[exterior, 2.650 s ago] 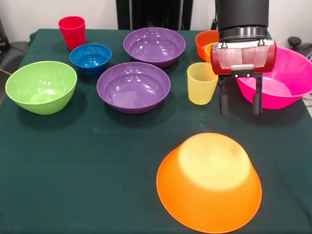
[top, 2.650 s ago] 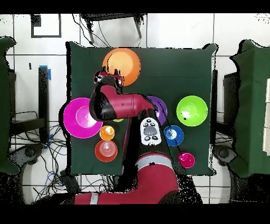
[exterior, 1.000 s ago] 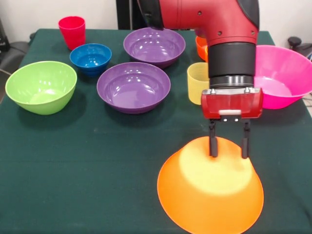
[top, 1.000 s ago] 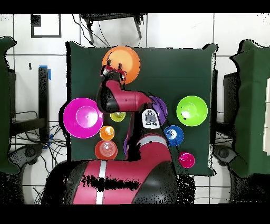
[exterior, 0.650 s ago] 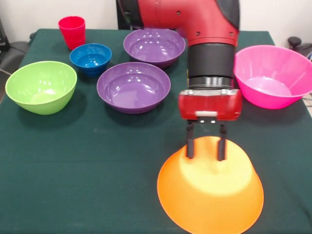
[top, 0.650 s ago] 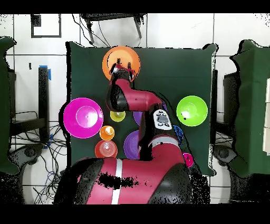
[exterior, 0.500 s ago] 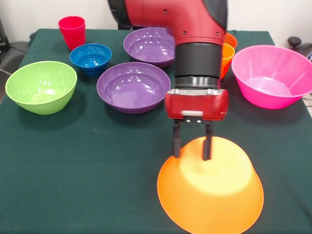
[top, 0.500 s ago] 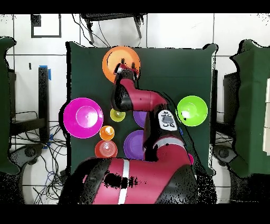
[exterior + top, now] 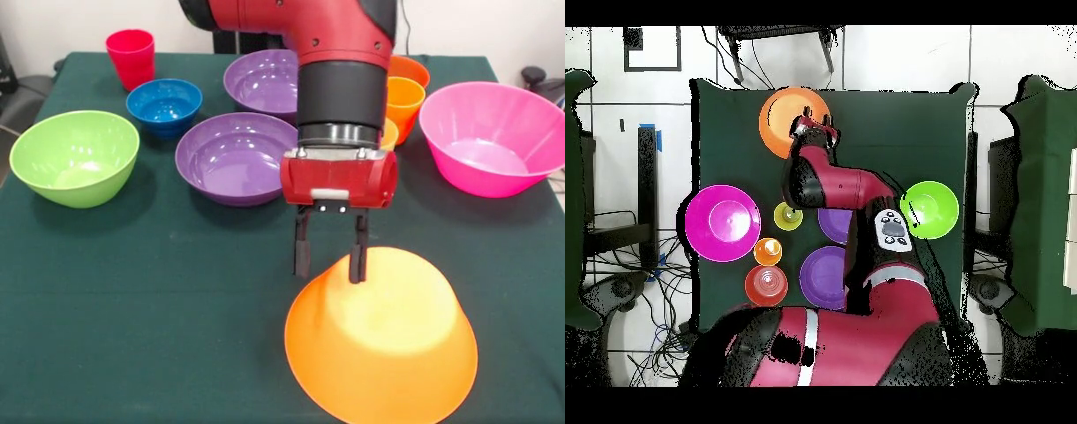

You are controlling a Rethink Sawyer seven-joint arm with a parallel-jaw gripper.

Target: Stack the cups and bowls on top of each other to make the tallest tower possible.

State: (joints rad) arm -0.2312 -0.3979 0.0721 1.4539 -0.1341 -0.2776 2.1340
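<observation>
The large orange bowl (image 9: 380,340) lies upside down near the table's front edge; it also shows in the overhead view (image 9: 785,118). My gripper (image 9: 328,256) is open and empty, and hangs over the bowl's far left rim. One fingertip (image 9: 357,265) is over the bowl, the other just left of it. The gripper shows overhead (image 9: 815,122) too. The pink bowl (image 9: 494,137) stands at the right. Two purple bowls (image 9: 234,159) (image 9: 265,84), the lime green bowl (image 9: 75,155), the blue bowl (image 9: 163,104) and the red cup (image 9: 131,57) stand upright at the left.
An orange-yellow cup (image 9: 403,106) stands before the red-orange bowl (image 9: 413,69) behind my arm. The translucent yellow cup (image 9: 787,215) is mostly hidden by the gripper in the front view. My arm (image 9: 840,190) hides the blue bowl and red cup overhead.
My gripper has moved from beside the pink bowl to the upturned orange bowl, then leftward across its top to its left rim. It stays open. The orange bowl has shifted slightly toward the table's front edge; the other bowls and cups have not moved.
</observation>
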